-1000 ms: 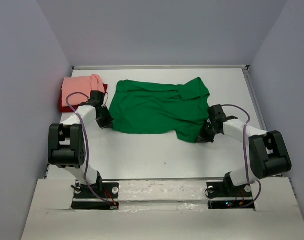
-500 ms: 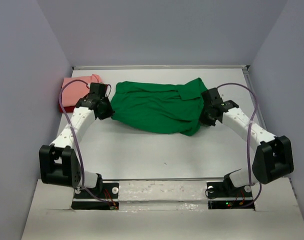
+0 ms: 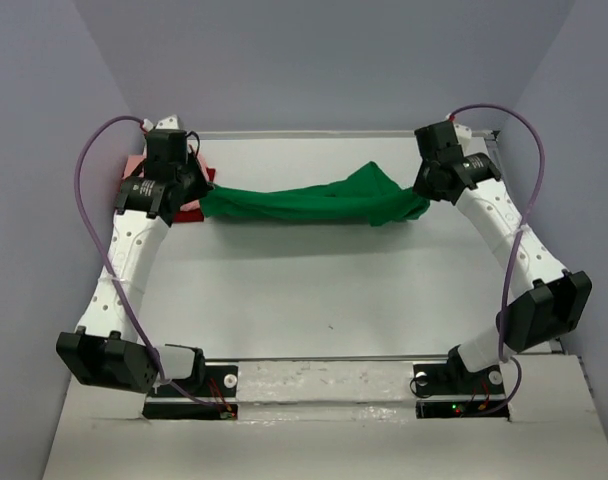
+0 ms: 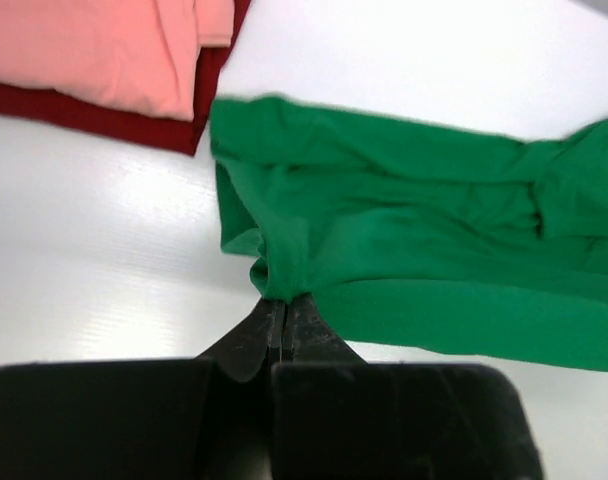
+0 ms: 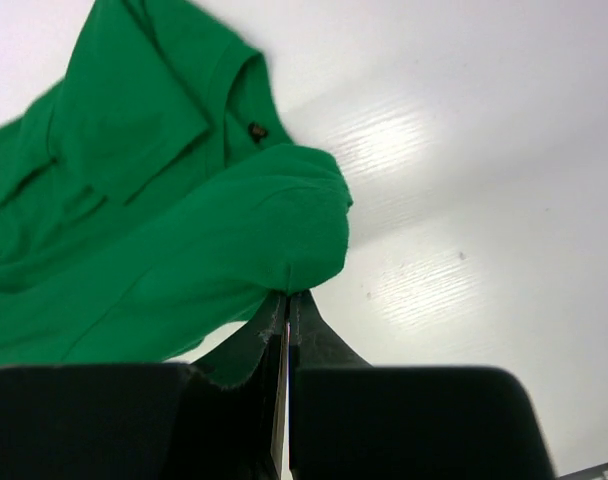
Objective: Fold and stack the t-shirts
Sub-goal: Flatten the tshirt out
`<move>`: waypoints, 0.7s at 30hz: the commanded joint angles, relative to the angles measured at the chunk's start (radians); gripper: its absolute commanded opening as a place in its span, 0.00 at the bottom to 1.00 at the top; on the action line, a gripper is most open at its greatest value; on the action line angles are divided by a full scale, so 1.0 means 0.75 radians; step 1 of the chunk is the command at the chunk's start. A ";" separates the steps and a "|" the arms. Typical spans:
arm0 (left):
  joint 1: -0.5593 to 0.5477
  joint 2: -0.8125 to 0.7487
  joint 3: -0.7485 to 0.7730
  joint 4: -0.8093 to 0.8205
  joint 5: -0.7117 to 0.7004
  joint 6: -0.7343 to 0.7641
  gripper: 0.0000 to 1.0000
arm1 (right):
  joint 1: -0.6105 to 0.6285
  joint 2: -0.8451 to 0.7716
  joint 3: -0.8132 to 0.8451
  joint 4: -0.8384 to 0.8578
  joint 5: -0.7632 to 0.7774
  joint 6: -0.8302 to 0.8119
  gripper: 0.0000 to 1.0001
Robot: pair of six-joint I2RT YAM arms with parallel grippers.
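The bright green t-shirt [image 3: 304,203] hangs stretched between both grippers above the far half of the table, sagging in a long band. My left gripper [image 3: 202,200] is shut on its left end [image 4: 284,270], the cloth pinched at the fingertips. My right gripper [image 3: 424,200] is shut on its right end [image 5: 284,250]. The salmon pink t-shirt [image 4: 104,45] lies folded on top of the dark red t-shirt [image 4: 104,120] at the far left of the table, just beyond my left gripper; in the top view both are mostly hidden behind the left arm.
White table [image 3: 324,290] with a raised rim at the back [image 3: 324,133] and grey walls on three sides. The arms' bases [image 3: 189,385] stand at the near edge. Purple cables [image 3: 94,160] loop above both arms.
Both arms have stretched toward the far edge and lifted the green t-shirt off the table; it went from lying spread flat to hanging as a taut narrow band between the grippers.
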 commanded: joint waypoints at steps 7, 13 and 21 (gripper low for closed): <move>-0.016 0.039 0.530 -0.076 0.056 0.076 0.00 | -0.182 0.110 0.735 -0.193 0.207 -0.305 0.00; -0.097 -0.032 0.743 -0.045 -0.020 0.070 0.00 | -0.182 0.096 1.066 -0.304 0.134 -0.333 0.00; -0.132 -0.266 0.718 0.049 -0.042 0.019 0.00 | -0.182 -0.180 1.022 -0.288 0.025 -0.350 0.00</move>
